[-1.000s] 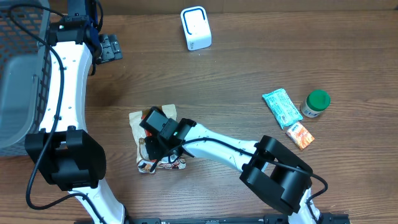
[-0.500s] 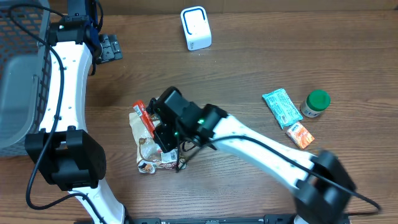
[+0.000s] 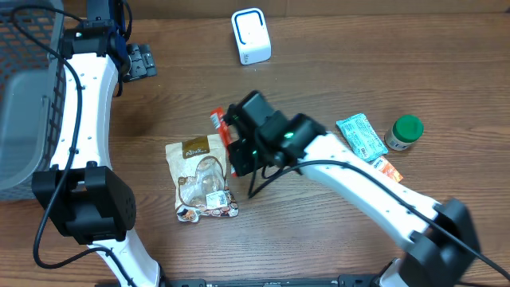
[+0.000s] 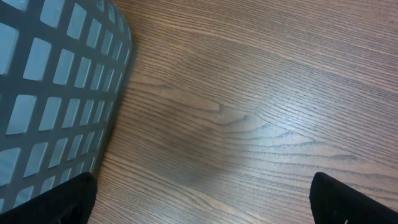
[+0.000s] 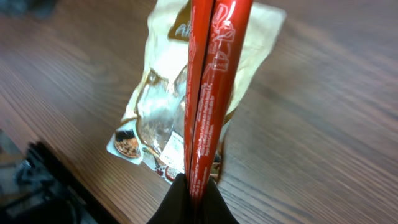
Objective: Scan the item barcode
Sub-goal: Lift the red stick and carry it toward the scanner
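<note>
My right gripper [image 3: 232,137] is shut on a thin red packet [image 3: 218,125], held edge-on above the table's middle. In the right wrist view the red packet [image 5: 210,74] rises straight out from between the pinched fingertips of that gripper [image 5: 196,185]. A white barcode scanner [image 3: 251,36] stands at the back of the table, well apart from the packet. My left gripper [image 3: 137,60] is at the back left beside the basket; in its own view the left gripper [image 4: 202,202] is open over bare wood.
A tan snack pouch [image 3: 199,179] lies flat below the red packet, seen also as the pouch [image 5: 165,118] in the right wrist view. A grey mesh basket [image 3: 24,88] fills the left edge. A teal packet [image 3: 361,137], a green-lidded jar [image 3: 405,132] and an orange packet [image 3: 385,173] lie at the right.
My right arm has lifted the red packet off the tan pouch and carried it right and towards the back. The left arm has not moved.
</note>
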Tool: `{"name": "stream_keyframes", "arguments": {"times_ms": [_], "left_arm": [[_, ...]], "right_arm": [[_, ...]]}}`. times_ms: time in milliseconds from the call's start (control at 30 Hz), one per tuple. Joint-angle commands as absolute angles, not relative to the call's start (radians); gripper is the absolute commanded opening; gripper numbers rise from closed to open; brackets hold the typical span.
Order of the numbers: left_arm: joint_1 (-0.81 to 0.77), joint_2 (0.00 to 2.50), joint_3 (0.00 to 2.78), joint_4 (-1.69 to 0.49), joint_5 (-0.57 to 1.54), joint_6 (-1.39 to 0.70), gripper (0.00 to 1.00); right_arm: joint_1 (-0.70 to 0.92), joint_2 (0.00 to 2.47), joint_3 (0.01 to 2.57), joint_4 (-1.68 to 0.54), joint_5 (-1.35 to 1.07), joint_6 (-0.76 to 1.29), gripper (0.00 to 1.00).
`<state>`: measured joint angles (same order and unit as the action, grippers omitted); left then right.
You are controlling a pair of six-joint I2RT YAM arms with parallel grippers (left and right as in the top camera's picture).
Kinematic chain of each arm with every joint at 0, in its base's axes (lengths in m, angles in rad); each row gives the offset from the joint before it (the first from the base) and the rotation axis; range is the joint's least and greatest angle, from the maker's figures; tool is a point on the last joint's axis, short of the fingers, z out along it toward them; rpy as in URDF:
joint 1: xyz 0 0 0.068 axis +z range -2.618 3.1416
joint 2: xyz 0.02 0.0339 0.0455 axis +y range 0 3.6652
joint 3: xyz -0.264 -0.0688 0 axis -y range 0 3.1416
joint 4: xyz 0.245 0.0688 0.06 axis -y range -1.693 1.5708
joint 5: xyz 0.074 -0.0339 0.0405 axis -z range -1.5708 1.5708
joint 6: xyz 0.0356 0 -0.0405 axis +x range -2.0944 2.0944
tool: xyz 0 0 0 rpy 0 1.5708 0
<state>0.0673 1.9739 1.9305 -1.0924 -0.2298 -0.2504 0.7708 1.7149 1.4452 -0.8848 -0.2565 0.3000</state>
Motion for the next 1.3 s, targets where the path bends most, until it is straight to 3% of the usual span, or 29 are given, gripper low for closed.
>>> {"name": "stream_keyframes", "arguments": {"times_ms": [0, 367, 667, 1267], "left_arm": [[0.064, 1.975, 1.933, -1.092, -0.243, -0.231, 1.00], [0.064, 1.975, 1.933, -1.092, -0.243, -0.232, 1.00], [0.064, 1.975, 1.933, -1.092, -0.243, -0.232, 1.00], [0.064, 1.975, 1.933, -1.092, -0.243, -0.231, 1.00]], "right_arm": [[0.727, 1.547, 1.456, -0.883, -0.265, 0.308, 0.04], [0.710, 1.307, 1.456, -0.973, -0.267, 0.319, 0.04], [0.710, 1.252, 1.456, -1.050, -0.254, 0.314, 0.04], [0.710, 1.291, 1.454, -1.020, 0.165, 0.321, 0.04]]}}
